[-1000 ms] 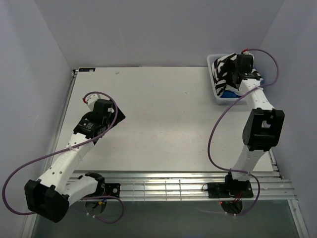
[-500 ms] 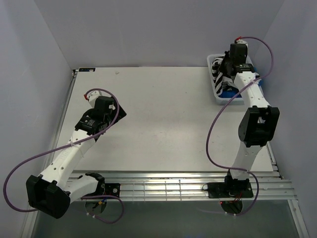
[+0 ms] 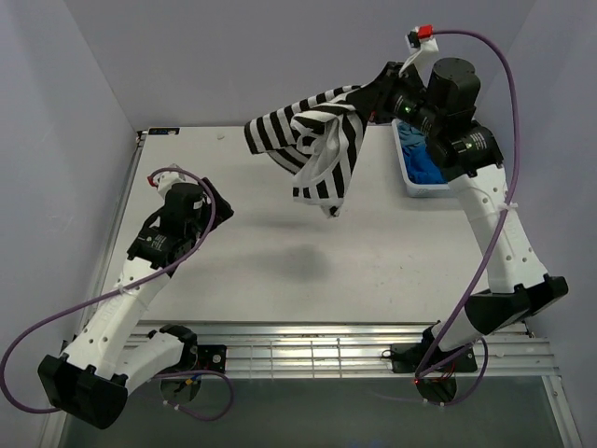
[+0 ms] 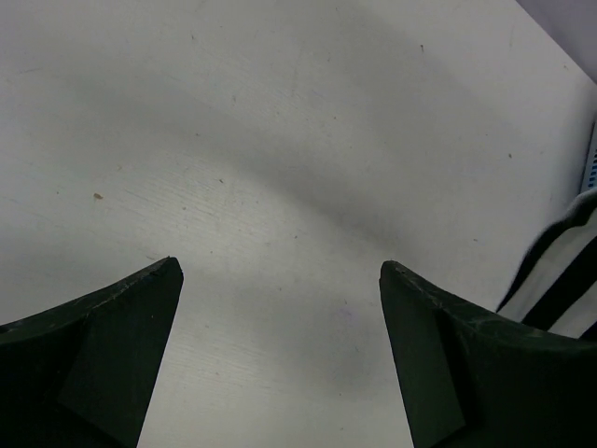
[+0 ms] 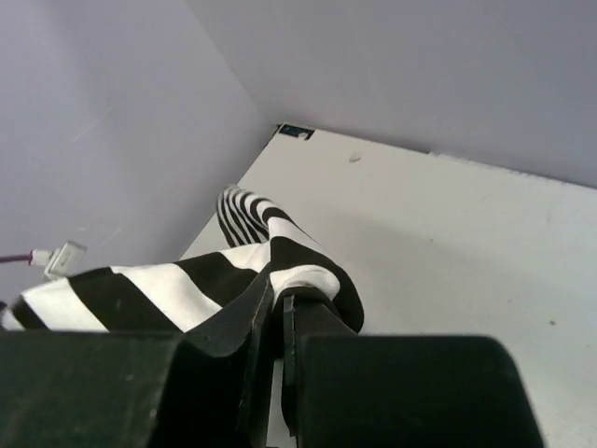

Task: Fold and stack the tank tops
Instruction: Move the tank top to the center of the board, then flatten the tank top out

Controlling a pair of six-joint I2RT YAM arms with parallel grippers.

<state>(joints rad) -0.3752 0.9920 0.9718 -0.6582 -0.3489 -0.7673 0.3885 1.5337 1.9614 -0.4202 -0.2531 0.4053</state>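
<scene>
The black-and-white striped tank top hangs in the air above the far middle of the table, with my right gripper shut on one edge of it. In the right wrist view the striped tank top drapes over the closed fingers of the right gripper. A bright blue tank top lies in the white basket at the far right, with a teal one behind it. My left gripper stands open well above the left of the table. Bare table shows between its fingers in the left wrist view, and the striped cloth shows at the right edge.
The table is walled by pale panels at the back and on both sides. A purple cable loops above the right arm. A slotted metal rail runs along the near edge.
My right gripper shut on the striped tank top inside the basket, then rose and swung left, pulling it out into the air. The left arm shifted slightly, still open.
</scene>
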